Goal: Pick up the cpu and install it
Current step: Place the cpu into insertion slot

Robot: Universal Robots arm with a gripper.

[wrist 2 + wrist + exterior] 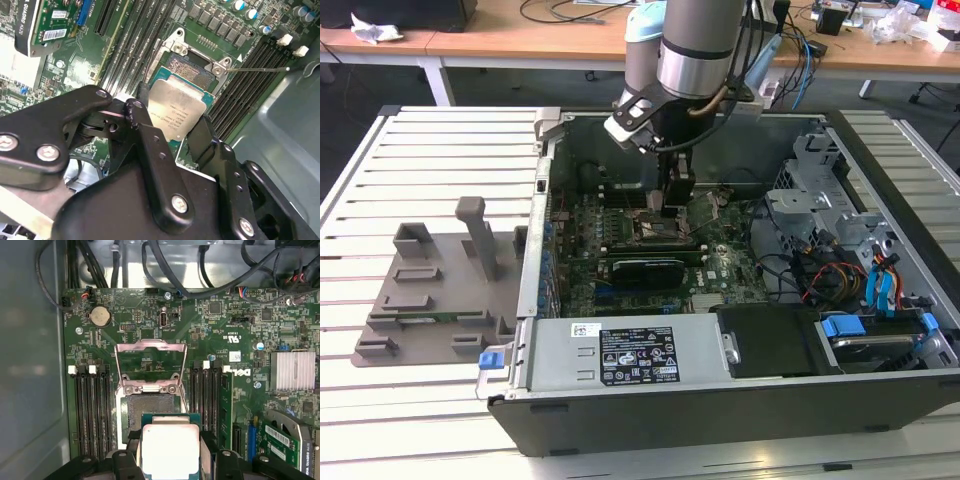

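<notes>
The cpu (177,112) (170,450) is a small square chip with a silver-grey top and a green rim. My gripper (172,116) (170,441) is shut on it, one black finger (142,107) on each of two opposite edges. It hangs level just over the open motherboard socket (147,412) (192,72), covering one end of it while the rest of the contact field shows. The socket's metal load plate (150,357) stands flipped up. In the exterior view the gripper (665,205) reaches down into the open computer case over the socket (655,228).
Memory slots (92,410) (207,400) flank the socket on both sides. A finned heatsink (292,371), an expansion card (645,270) and cable bundles (200,265) lie nearby. The case's drive cage (820,210) and power supply (620,355) close it in. A grey fixture block (440,290) sits outside.
</notes>
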